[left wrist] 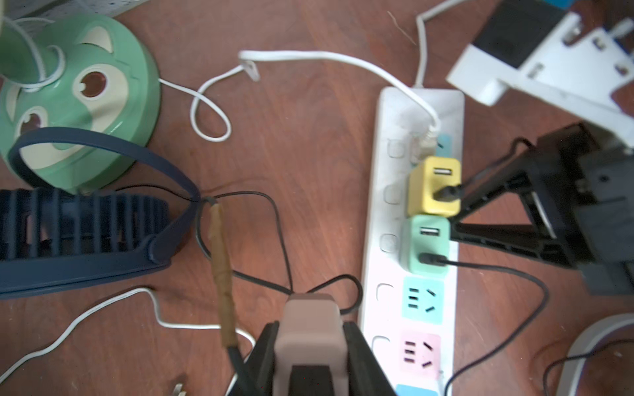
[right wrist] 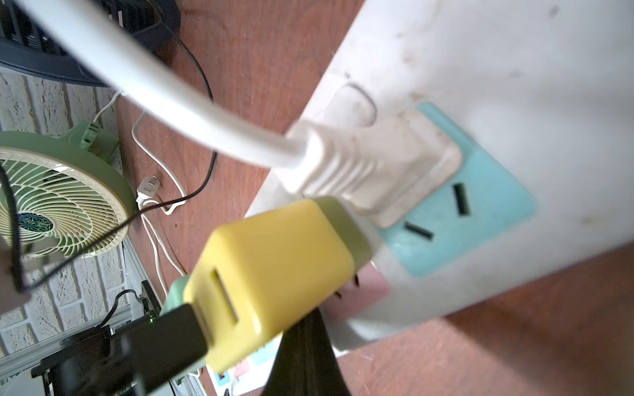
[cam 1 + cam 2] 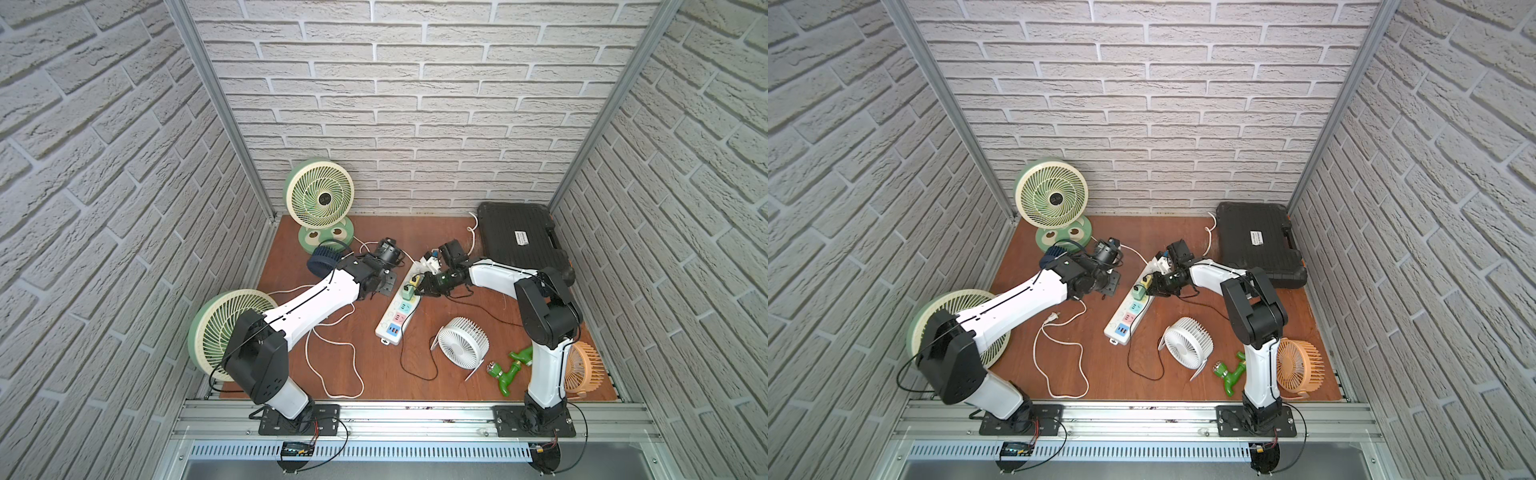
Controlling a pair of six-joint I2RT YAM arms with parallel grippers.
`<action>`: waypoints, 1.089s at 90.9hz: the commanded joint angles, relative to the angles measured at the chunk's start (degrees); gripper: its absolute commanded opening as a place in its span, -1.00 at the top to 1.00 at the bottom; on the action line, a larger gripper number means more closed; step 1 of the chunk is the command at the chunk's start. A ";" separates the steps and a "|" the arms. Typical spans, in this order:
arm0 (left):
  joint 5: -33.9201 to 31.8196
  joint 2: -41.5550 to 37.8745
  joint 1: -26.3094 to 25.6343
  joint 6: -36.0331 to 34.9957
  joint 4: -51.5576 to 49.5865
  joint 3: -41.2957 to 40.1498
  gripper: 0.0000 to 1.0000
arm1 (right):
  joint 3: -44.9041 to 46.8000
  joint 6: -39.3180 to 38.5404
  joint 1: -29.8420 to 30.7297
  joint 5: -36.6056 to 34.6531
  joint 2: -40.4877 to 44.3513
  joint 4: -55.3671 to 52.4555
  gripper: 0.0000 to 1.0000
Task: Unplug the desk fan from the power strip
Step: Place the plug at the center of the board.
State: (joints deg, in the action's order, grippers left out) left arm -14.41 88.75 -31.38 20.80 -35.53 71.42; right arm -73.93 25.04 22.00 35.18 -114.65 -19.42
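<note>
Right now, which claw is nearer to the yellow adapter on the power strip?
Right. The right claw sits shut right beside the yellow adapter, at the edge of the power strip; the left claw grips a pinkish adapter, off the strip's opposite side.

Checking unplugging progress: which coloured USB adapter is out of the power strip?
The dusty-pink adapter, held in the left gripper beside the power strip; the yellow adapter and green adapter sit plugged into it, side by side.
</note>
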 commanded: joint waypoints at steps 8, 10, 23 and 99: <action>2.91 -1.48 6.61 -1.56 3.14 -1.15 1.00 | 1.77 -0.74 0.70 -5.91 -2.22 -2.87 0.92; 3.03 -1.30 7.23 -1.66 3.39 -1.12 1.00 | 1.86 -0.70 0.68 -5.91 -2.22 -2.90 0.92; 3.21 1.23 10.46 -1.79 4.59 -0.72 1.00 | 1.87 -0.81 0.70 -5.91 -2.16 -2.90 0.92; 4.31 15.73 15.13 -1.53 9.07 1.50 0.84 | 2.48 -0.88 0.73 -5.97 -1.24 -2.46 0.92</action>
State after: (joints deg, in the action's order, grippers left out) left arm -10.70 103.72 -16.91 19.49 -28.40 71.24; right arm -73.80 24.99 22.00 35.20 -114.63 -19.20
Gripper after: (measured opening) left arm 0.323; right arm 0.067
